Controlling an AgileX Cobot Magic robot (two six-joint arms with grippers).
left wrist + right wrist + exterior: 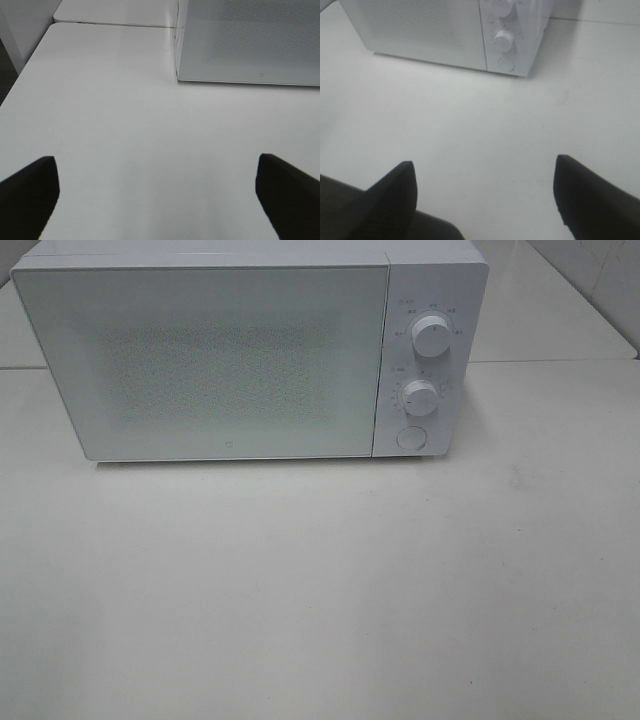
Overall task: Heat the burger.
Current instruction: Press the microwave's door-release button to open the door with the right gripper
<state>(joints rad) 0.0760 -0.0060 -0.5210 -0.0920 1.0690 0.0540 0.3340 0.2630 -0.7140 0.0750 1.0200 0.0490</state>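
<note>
The burger is not in view in any frame. A white microwave (240,350) stands at the back of the white table with its door shut; it also shows in the left wrist view (250,40) and the right wrist view (450,30). It has two round knobs (432,337) and a round button (411,438) on its right panel. My left gripper (157,192) is open and empty above the table, in front of the microwave's left corner. My right gripper (485,192) is open and empty above the table, in front of the control panel. Neither gripper shows in the exterior high view.
The white table (320,590) stretches in front of the microwave. A seam (560,361) joins it to a second tabletop behind. The table's left edge (30,60) shows in the left wrist view, with dark floor beyond.
</note>
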